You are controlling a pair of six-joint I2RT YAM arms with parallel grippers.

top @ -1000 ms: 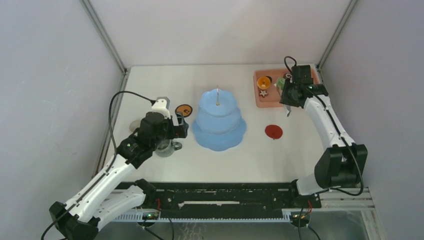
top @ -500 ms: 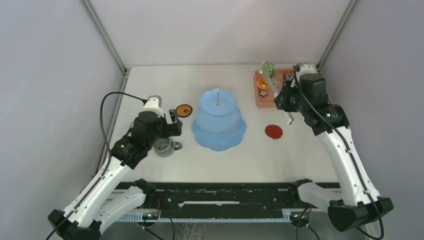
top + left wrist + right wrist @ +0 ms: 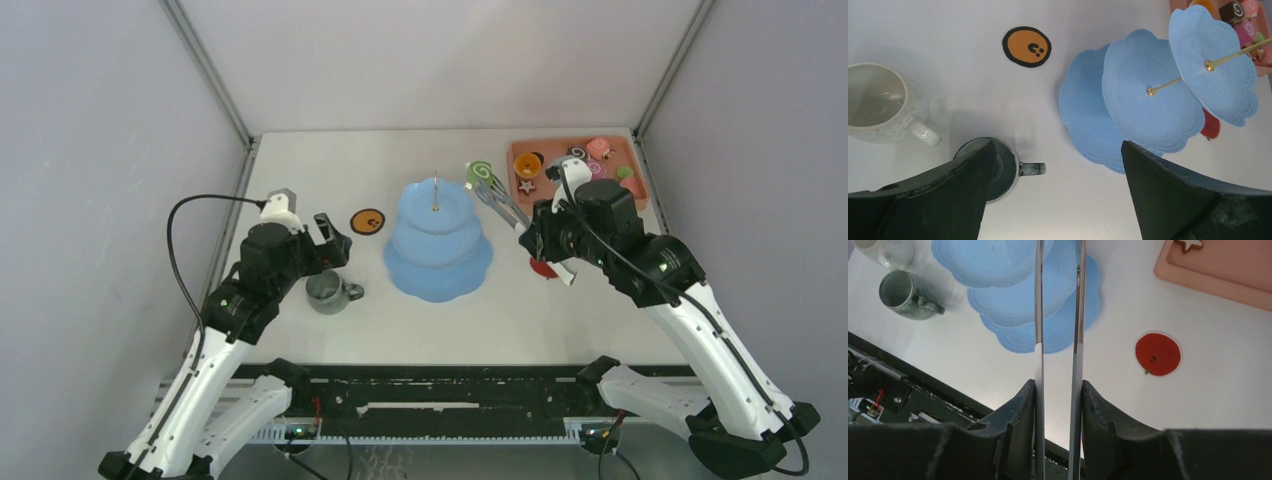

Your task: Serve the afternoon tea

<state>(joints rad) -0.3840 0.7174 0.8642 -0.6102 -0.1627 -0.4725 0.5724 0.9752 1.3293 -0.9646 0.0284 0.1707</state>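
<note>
The light blue three-tier cake stand [image 3: 437,243] stands mid-table. My right gripper [image 3: 537,236] is shut on the long metal tongs [image 3: 500,205], which pinch a green swirl roll [image 3: 482,172] just right of the stand's top tier. In the right wrist view the tongs' arms [image 3: 1039,315] run up between my right gripper's [image 3: 1058,390] fingers; their tips are out of frame. My left gripper [image 3: 333,244] hangs open and empty above the grey-green mug [image 3: 328,292]. In the left wrist view the left gripper [image 3: 1058,145] frames that mug [image 3: 1005,167], with a white mug [image 3: 878,102] to its left.
The salmon-pink tray [image 3: 522,200] at the back right holds several pastries, among them a star cookie [image 3: 526,186] and an orange tart [image 3: 529,164]. An orange coaster [image 3: 368,221] lies left of the stand. A red coaster [image 3: 1158,353] lies right of it, under my right arm.
My right arm swung from the tray toward the stand, carrying the green swirl roll in the tongs. My left arm moved only slightly to the left.
</note>
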